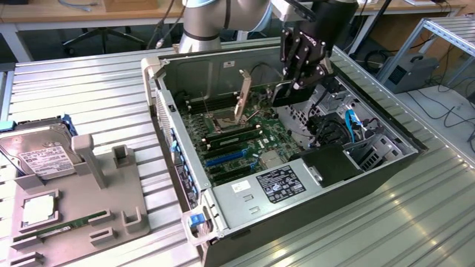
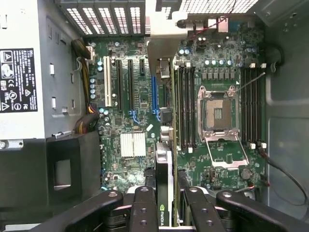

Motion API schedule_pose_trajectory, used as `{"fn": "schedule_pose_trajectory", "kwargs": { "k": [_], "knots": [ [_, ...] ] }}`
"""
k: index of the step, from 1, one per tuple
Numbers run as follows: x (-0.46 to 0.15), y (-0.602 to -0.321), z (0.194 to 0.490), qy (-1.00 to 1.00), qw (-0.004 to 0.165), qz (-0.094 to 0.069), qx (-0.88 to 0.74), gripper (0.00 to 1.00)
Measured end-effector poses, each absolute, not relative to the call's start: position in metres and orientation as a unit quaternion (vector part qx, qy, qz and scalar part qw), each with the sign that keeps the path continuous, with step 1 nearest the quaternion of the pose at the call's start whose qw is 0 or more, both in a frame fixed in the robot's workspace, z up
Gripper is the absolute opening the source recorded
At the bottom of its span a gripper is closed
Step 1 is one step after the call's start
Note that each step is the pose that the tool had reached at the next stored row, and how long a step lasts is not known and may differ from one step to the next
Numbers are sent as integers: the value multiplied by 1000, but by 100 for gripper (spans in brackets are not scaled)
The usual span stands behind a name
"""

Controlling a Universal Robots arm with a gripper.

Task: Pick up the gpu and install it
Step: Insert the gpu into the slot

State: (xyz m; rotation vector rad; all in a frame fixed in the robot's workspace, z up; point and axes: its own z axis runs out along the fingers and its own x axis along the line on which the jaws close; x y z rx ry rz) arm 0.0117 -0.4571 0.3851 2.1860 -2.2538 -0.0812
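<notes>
Gripper clamped on the gpu, edge-down over the motherboard; 1 slight tilt could jam it off-slot.

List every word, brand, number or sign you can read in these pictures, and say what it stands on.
"NVIDIA", with its logo: on the edge of the gpu, gripped in the pincer.
The black label on the power supply: print too small to read.
The white label on the hard drive: too blurred to read.
</notes>
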Motion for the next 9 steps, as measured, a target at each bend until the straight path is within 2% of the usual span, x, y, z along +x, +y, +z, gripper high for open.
{"fn": "schedule_pose_trajectory", "kwargs": {
  "k": [9],
  "knots": [
    [5,-457,346,-718,1,-26,696,27]
  ]
}}
